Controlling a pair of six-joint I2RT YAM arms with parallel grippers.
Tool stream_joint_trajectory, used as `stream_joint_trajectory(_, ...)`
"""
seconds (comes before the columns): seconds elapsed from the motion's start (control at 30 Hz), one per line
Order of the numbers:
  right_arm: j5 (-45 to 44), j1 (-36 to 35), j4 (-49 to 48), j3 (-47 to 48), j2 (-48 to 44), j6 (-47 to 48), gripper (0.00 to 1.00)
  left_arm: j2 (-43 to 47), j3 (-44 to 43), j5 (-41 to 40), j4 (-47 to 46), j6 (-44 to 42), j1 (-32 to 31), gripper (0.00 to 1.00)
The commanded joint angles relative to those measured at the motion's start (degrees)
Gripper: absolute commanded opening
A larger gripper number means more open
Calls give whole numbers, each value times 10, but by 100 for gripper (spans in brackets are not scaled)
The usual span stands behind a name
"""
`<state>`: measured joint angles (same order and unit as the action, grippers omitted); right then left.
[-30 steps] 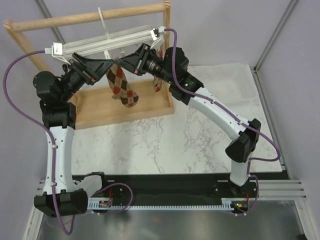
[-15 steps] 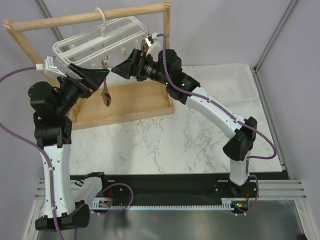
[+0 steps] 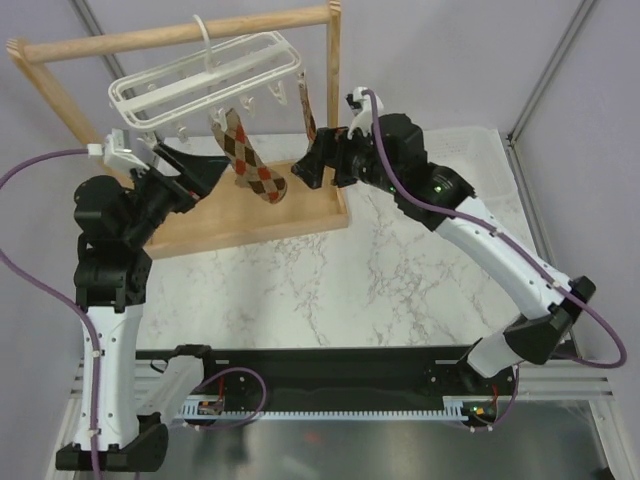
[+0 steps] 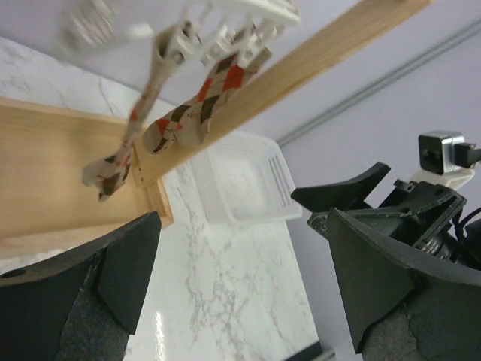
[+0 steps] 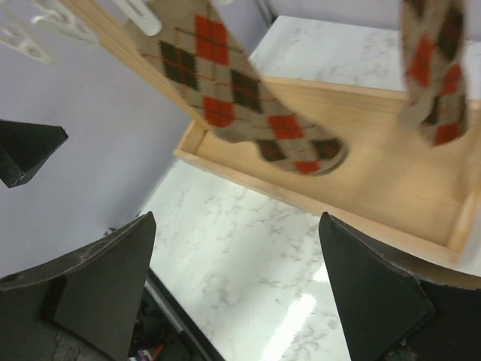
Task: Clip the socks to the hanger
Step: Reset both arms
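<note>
Top external view: two tan-brown argyle fabric socks [image 3: 255, 170] hang clipped under the white plastic rectangular clip hanger [image 3: 200, 80] on the wooden rack [image 3: 100, 42] — left tool [image 3: 210, 170] and right tool [image 3: 303, 172] wide open, empty, just beside them — task apparently complete.

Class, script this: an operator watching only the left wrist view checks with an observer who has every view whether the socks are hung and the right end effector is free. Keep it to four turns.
Operator: I see two socks dangling from clips, blurred. Is the hanger itself hung on anything?
Observer: Yes. The top view shows its hook over the wooden rack's top bar.
Operator: Is the right end effector gripping a sock?
Observer: No. Its wrist view shows it open and empty, with both socks hanging beyond its fingers.
</note>
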<state>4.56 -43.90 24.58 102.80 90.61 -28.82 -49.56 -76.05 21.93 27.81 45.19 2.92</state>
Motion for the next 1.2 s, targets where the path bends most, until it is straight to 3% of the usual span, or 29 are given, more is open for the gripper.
stream_joint_trajectory(0.0, -41, 11, 55, -73, -60, 60, 98, 2, 16, -8, -2, -12, -107, 100)
stream_joint_trajectory(0.2, -123, 21, 84, -205, -135, 85, 98, -20, 32, -8, -2, -12, -292, 100)
stream_joint_trajectory(0.37, -145, 44, 85, -299, -188, 82, 98, -51, 49, -8, -2, -12, -397, 100)
stream_joint_trajectory(0.57, -131, 93, 72, -385, -211, 72, 98, -69, 108, -8, -2, -12, -440, 100)
stream_joint_trajectory(0.6, -119, 118, 64, -411, -220, 71, 98, -63, 121, -276, -6, -25, -439, 100)
stream_joint_trajectory(0.63, -107, 132, 60, -423, -224, 68, 98, -57, 133, -278, -90, -74, -438, 100)
stream_joint_trajectory(0.67, -98, 144, 55, -436, -229, 66, 98, -44, 155, -276, -94, -78, -437, 100)
stream_joint_trajectory(0.77, -62, 201, 27, -486, -257, 57, 98, -7, 212, -228, -108, -60, -395, 100)
stream_joint_trajectory(0.87, 6, 258, -30, -539, -285, 36, 98, 42, 310, -63, -177, 7, -266, 100)
stream_joint_trajectory(0.9, 56, 274, -44, -570, -298, 28, 98, 53, 334, 15, -195, 23, -196, 100)
stream_joint_trajectory(0.97, 108, 325, -85, -601, -309, 6, 98, 76, 379, 64, -215, 47, -127, 100)
stream_joint_trajectory(1.07, 224, 394, -137, -678, -338, -20, 98, 115, 392, 102, -199, 24, -106, 100)
stream_joint_trajectory(1.17, 272, 425, -151, -708, -353, -23, 98, 164, 414, 108, -201, 18, -106, 100)
